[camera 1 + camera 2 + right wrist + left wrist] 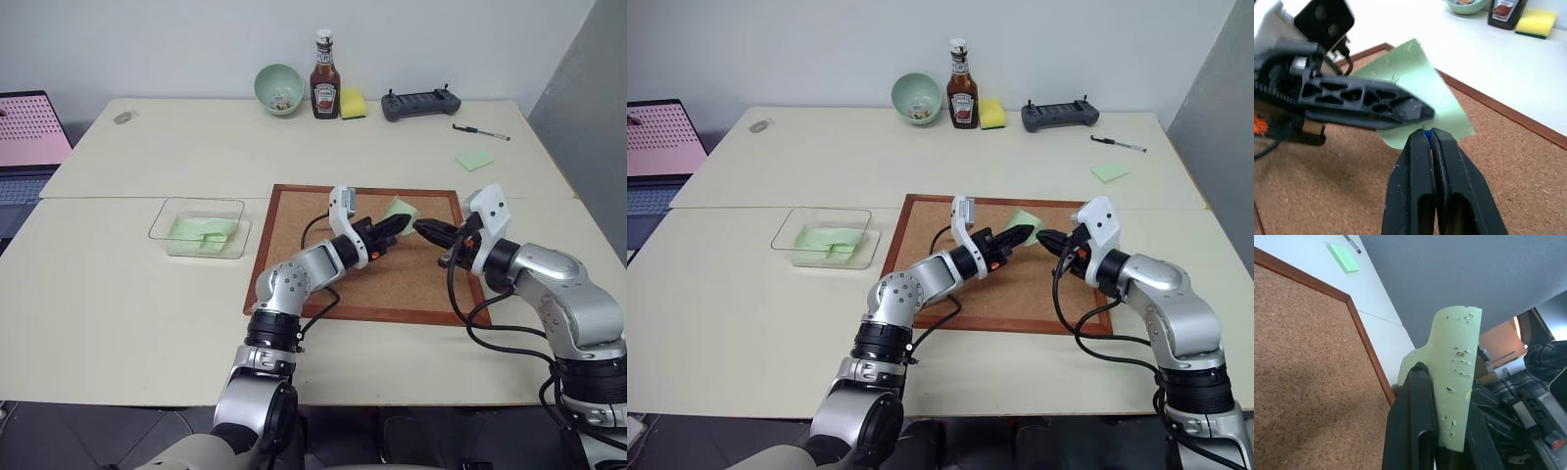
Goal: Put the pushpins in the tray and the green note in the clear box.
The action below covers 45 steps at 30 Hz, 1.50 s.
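Note:
My left gripper [400, 223] is shut on the pale green note [400, 211], holding it just above the far part of the cork board [323, 264]. The note [1457, 372] is curled and dotted with pin holes. My right gripper [423, 228] faces the left one, tip to tip, at the note's edge [1415, 83]. It is shut, and a blue sliver of a pushpin [1426, 133] shows between its fingertips. The clear box [201, 228] stands left of the board with green notes inside. The tray is out of view.
At the table's far edge stand a pale green bowl [279, 88], a ketchup bottle [325, 73], a yellow sponge [353, 103] and a dark controller [421, 103]. A pen [482, 131] and a green note pad [474, 160] lie far right. A laptop [29, 137] sits far left.

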Available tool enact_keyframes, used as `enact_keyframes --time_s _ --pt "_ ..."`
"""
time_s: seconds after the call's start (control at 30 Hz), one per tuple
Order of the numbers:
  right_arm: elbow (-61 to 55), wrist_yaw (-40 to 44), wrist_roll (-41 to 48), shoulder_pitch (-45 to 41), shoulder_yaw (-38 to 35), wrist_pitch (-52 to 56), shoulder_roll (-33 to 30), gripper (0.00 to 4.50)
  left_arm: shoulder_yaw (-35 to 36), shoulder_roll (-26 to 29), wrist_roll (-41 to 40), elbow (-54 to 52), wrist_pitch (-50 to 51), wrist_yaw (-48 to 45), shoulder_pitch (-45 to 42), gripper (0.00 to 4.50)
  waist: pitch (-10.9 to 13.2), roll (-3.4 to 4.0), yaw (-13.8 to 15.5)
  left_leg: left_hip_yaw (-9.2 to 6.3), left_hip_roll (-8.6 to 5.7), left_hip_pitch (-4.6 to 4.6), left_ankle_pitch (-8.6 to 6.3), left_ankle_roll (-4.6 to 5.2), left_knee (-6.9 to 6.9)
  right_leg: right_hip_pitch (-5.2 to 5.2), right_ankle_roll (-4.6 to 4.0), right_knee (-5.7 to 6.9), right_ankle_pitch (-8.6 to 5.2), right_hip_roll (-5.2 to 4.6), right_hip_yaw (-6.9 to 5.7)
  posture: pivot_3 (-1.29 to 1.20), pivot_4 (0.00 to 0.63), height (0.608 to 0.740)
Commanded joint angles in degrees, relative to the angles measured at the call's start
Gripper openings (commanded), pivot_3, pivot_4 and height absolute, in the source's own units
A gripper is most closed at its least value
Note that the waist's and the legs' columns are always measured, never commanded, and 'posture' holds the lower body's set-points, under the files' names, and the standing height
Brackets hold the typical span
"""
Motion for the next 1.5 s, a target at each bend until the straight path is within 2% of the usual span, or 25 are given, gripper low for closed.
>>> enact_keyframes --time_s 0.03,0.87,1.03,1.37,1.5 --pt "-3.4 -2.5 3.8 -1.2 -3.3 2.7 1.1 0.00 -0.7 -3.3 0.6 -2.2 -1.3 -0.3 0.7 0.02 0.0 0.00 0.0 0.00 0.00 0.00 0.00 0.00 0.00 0.00 0.00 0.00 0.00 0.00 0.00 0.00 0.150 0.740" --pt "-3.5 -8.8 13.8 -0.8 -10.9 7.8 2.5 0.00 -0.5 -3.0 1.9 -1.1 -2.9 0.6 0.5 0.02 0.0 0.01 0.0 0.01 0.00 -0.07 0.00 0.01 0.00 -0.08 0.00 0.03 0.00 0.00 0.00 0.00 0.150 0.740" --pt "-2.9 -6.7 10.5 1.7 -10.9 4.2 -2.3 0.00 -1.0 -2.0 1.9 -2.7 -2.1 0.4 0.6 0.02 0.0 0.01 0.0 0.01 -0.01 -0.12 -0.01 0.01 0.01 -0.11 0.00 0.03 0.00 0.01 0.00 0.00 0.150 0.740" --pt "2.2 2.0 -4.5 17.1 -11.3 -7.8 -20.5 0.00 -4.7 2.6 4.2 -11.2 1.0 -1.7 3.8 0.02 0.0 0.01 0.1 0.06 -0.01 -0.25 0.00 0.01 0.02 -0.22 0.00 0.01 0.00 0.00 0.03 0.00 0.150 0.740" --pt "4.9 2.9 -8.1 19.5 -10.4 -10.4 -23.2 0.00 -5.0 2.7 4.6 -11.4 1.0 -2.1 3.8 0.02 0.0 0.00 -0.2 0.11 0.01 -0.20 0.00 0.01 0.05 -0.21 0.00 0.04 0.00 0.01 0.09 0.00 0.150 0.740"
